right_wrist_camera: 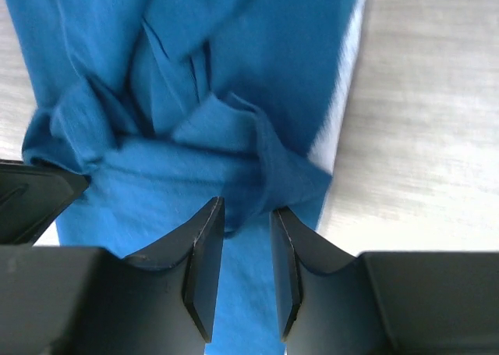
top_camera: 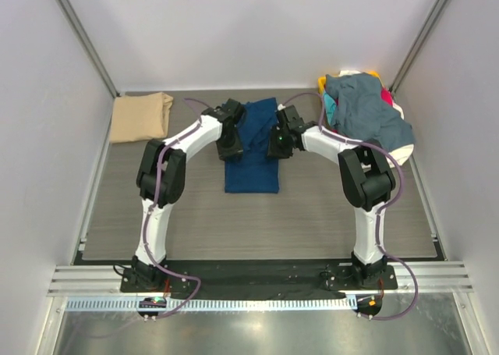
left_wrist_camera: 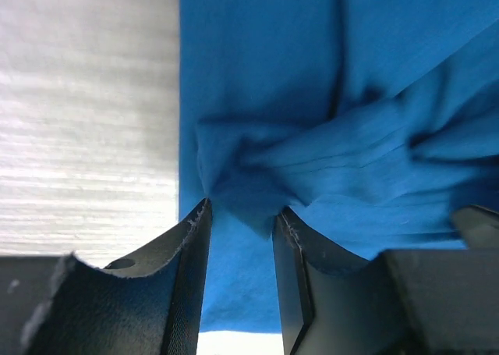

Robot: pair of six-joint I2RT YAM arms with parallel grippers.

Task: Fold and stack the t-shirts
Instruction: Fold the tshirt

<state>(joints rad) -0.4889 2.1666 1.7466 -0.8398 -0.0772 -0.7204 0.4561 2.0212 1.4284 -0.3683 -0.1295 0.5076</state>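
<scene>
A blue t-shirt lies folded into a long strip at the middle of the table. My left gripper is at its left edge and my right gripper at its right edge, both on the far half. In the left wrist view the shirt puckers into a bunch that runs between the tips of my left gripper, which is shut on it. The right wrist view shows the same: a fold of the shirt is pinched in my right gripper.
A folded tan t-shirt lies at the far left corner. A heap of unfolded t-shirts, slate-blue on top with red, teal, yellow and white showing, sits at the far right. Grey walls close in the table on three sides.
</scene>
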